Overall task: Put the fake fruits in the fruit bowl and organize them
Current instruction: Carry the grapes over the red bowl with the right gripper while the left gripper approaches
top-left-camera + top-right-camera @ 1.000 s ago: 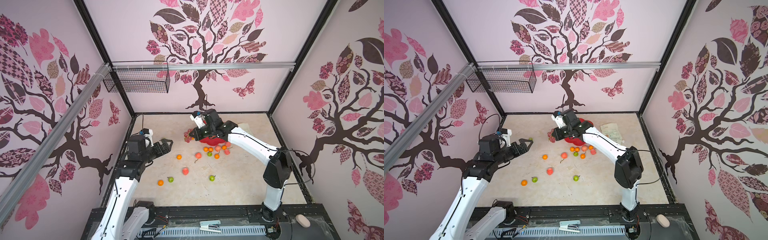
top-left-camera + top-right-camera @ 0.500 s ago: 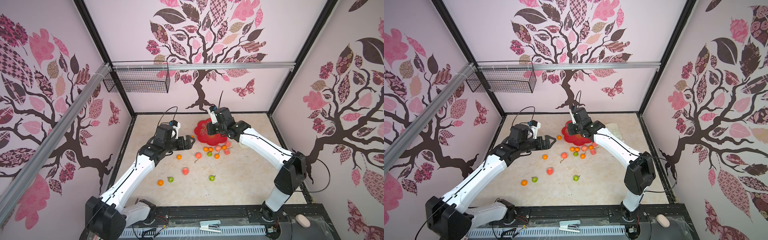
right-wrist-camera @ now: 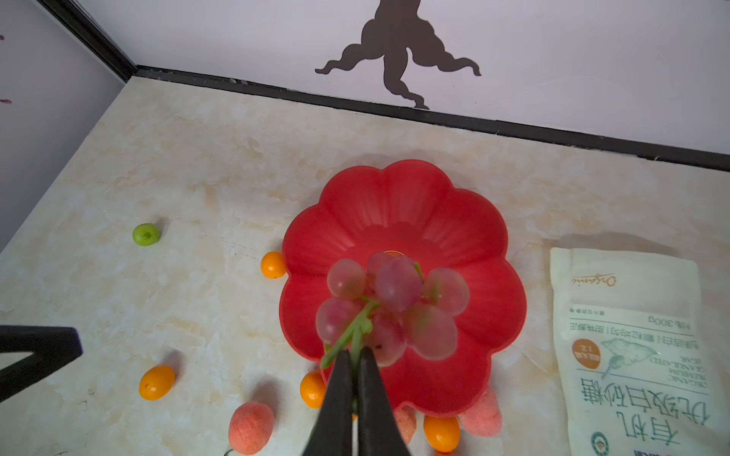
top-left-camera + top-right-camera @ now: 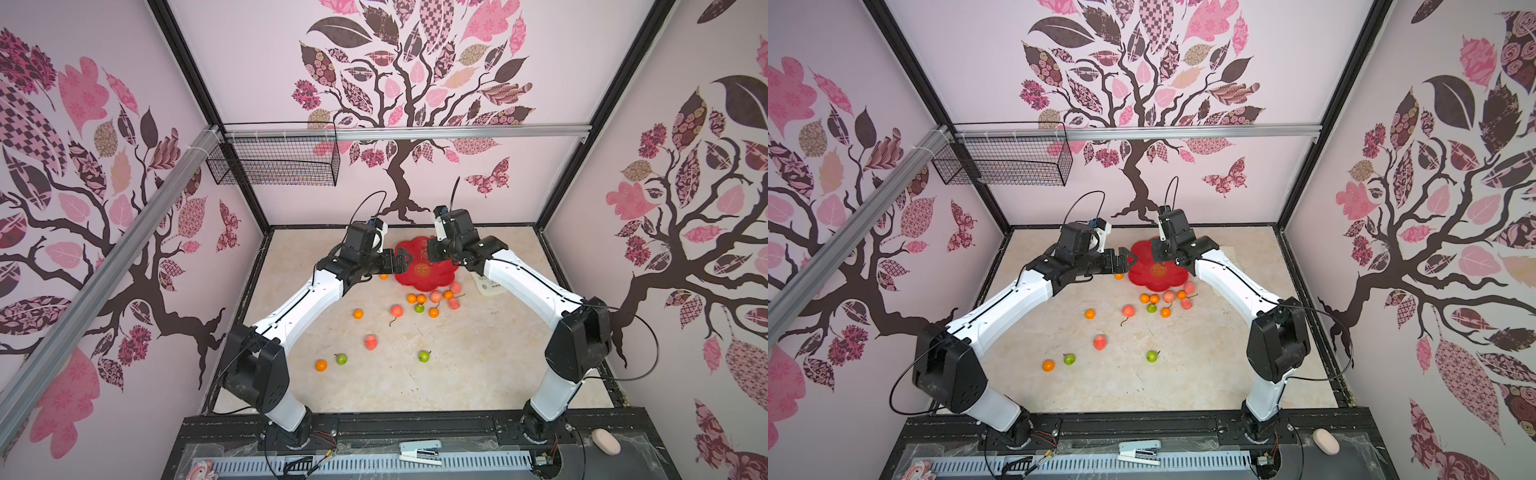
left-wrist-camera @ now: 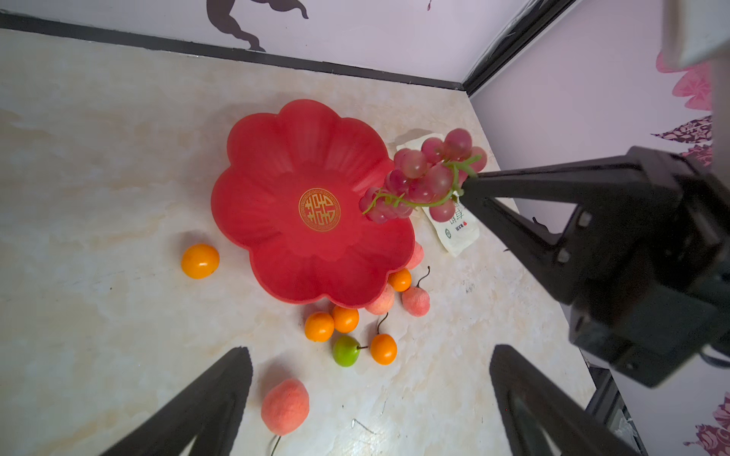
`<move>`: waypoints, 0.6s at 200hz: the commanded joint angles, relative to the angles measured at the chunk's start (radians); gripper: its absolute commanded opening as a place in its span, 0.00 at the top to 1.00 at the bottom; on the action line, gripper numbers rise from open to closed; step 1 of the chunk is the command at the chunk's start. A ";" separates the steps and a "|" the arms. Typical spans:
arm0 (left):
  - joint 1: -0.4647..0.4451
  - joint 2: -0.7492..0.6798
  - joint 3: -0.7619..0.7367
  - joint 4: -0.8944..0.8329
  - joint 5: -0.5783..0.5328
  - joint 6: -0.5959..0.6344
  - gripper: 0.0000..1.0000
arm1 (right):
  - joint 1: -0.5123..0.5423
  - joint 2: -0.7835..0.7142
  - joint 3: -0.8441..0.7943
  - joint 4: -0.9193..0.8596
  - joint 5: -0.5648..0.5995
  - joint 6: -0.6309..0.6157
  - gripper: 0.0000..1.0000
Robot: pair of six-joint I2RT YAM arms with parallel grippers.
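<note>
- Red grape bunch point(image 3: 391, 304) hangs over the fruit bowl point(image 3: 414, 205), stem pinched in the right claw point(image 3: 353, 355).
- Best to lower it to the middle, then let go.
- Left claw point(image 5: 371, 350) is wide open, empty.

Left tool point(image 5: 369, 351) gapes wide; right tool point(image 3: 355, 353) is pinched tight.

place: robot lab cell | evidence: decal-papered walls point(image 4: 257, 62), black frame posts point(image 4: 185, 62), two rail-mounted arms point(image 4: 299, 305)
</note>
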 commanded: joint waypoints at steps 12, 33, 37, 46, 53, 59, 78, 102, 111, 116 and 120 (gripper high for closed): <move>-0.003 0.062 0.059 0.067 -0.028 0.038 0.02 | -0.029 0.098 -0.002 0.035 -0.090 -0.014 1.00; 0.002 0.082 0.034 0.100 -0.028 0.054 0.02 | -0.037 0.143 0.015 0.035 -0.096 -0.010 1.00; 0.001 0.084 0.024 0.112 -0.028 0.054 0.02 | -0.039 0.149 0.016 0.036 -0.090 -0.007 1.00; 0.004 0.085 0.001 0.138 -0.025 0.054 0.02 | -0.044 0.166 0.023 0.034 -0.081 -0.002 1.00; 0.004 0.091 -0.012 0.152 -0.020 0.054 0.02 | -0.052 0.183 0.038 0.019 -0.077 0.003 1.00; 0.004 0.095 -0.018 0.157 -0.013 0.056 0.02 | -0.060 0.201 0.055 0.004 -0.077 0.008 1.00; 0.003 0.121 -0.010 0.157 0.022 0.059 0.02 | -0.091 0.259 0.114 -0.050 -0.090 0.028 1.00; 0.001 0.149 0.005 0.151 0.059 0.056 0.02 | -0.131 0.326 0.190 -0.101 -0.134 0.047 1.00; 0.001 0.160 0.012 0.150 0.071 0.053 0.02 | -0.140 0.346 0.213 -0.112 -0.138 0.052 1.00; 0.002 0.167 0.016 0.146 0.078 0.054 0.02 | -0.145 0.357 0.224 -0.116 -0.139 0.051 1.00; 0.001 0.172 0.019 0.145 0.082 0.053 0.02 | -0.147 0.365 0.232 -0.119 -0.137 0.050 1.00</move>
